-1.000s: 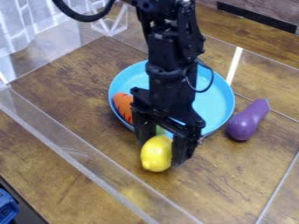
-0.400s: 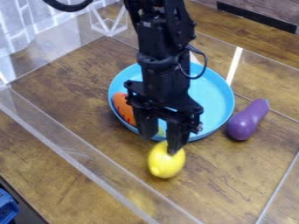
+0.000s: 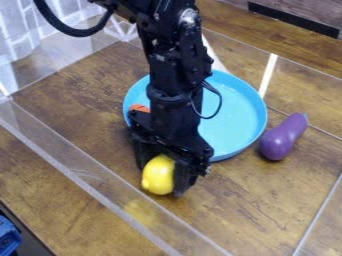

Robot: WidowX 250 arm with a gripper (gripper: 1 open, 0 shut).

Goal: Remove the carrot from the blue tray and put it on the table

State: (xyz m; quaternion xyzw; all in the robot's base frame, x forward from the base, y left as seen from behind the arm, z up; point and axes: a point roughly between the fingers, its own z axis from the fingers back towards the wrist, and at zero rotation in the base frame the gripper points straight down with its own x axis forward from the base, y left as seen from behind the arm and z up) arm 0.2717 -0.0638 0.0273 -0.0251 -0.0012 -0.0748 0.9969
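The blue tray (image 3: 241,118) lies in the middle of the wooden table (image 3: 80,95). My gripper (image 3: 170,164) points straight down at the tray's near left rim, its black fingers (image 3: 144,152) standing apart. The carrot is mostly hidden behind the gripper body, so I cannot tell whether the fingers touch it. A yellow lemon (image 3: 159,177) sits on the table right in front of the fingers, partly between them as seen from here.
A purple eggplant (image 3: 282,137) lies on the table just right of the tray. Clear acrylic walls (image 3: 74,165) border the table at the front and left. A white mesh object stands at the far left corner.
The gripper has shifted left and sunk lower over the tray's left rim, now covering most of the carrot. The lemon has rolled left along the table with it.
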